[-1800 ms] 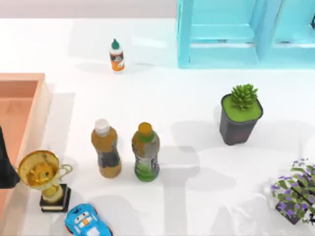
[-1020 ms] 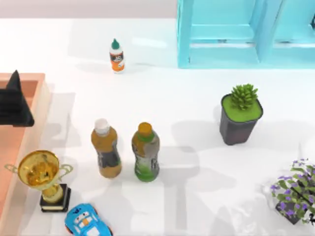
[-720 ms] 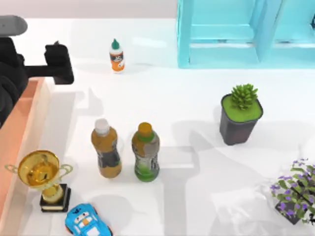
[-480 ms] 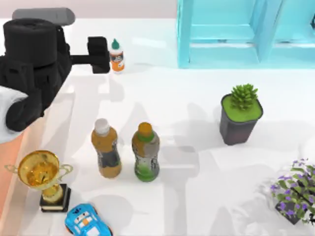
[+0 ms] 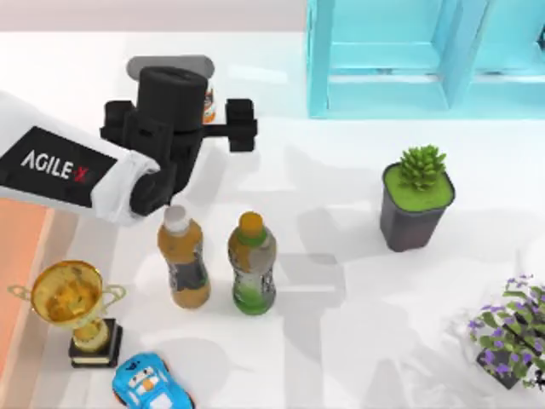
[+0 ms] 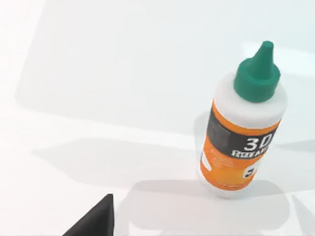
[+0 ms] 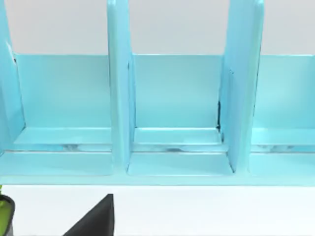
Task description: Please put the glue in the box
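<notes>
The glue (image 6: 243,132) is a small white bottle with a green pointed cap and an orange-black label, standing upright on the white table. In the top view my left gripper (image 5: 180,129) hangs right over it with its fingers (image 5: 241,134) spread wide, so it is open and holds nothing. Only a sliver of the glue (image 5: 209,106) peeks out behind the wrist. One dark fingertip (image 6: 96,221) shows in the left wrist view, apart from the bottle. The salmon box (image 5: 21,281) lies at the table's left edge, partly under my left arm. One finger (image 7: 96,219) of my right gripper faces the shelf.
An amber bottle (image 5: 183,260) and a green bottle (image 5: 252,266) stand just in front of the left gripper. A gold trophy (image 5: 72,311) and a blue toy car (image 5: 152,385) sit front left. A light-blue shelf (image 5: 426,55), a succulent pot (image 5: 415,198) and a purple plant (image 5: 511,332) occupy the right.
My left arm has swung from over the box, across the table's back left, to above the glue, which it now mostly covers. Nothing else has moved.
</notes>
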You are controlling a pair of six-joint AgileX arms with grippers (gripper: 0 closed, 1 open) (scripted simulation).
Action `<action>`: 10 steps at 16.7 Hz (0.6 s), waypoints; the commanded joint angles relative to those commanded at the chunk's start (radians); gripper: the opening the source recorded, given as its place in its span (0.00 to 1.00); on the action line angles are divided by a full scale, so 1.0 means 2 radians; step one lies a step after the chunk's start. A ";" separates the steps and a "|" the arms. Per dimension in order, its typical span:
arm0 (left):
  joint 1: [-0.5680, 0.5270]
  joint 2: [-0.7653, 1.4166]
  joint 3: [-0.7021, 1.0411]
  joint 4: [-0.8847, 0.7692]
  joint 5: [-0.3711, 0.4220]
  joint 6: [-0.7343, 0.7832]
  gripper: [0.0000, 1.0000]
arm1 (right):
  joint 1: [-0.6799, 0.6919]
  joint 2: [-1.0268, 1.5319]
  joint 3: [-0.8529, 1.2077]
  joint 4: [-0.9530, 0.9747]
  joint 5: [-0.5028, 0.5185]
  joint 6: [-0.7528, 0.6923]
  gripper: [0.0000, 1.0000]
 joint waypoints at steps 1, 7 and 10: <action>-0.003 0.011 0.003 0.002 -0.003 -0.002 1.00 | 0.000 0.000 0.000 0.000 0.000 0.000 1.00; -0.003 0.019 0.003 0.003 -0.004 -0.004 1.00 | 0.000 0.000 0.000 0.000 0.000 0.000 1.00; 0.006 0.022 0.022 -0.011 0.004 0.001 1.00 | 0.000 0.000 0.000 0.000 0.000 0.000 1.00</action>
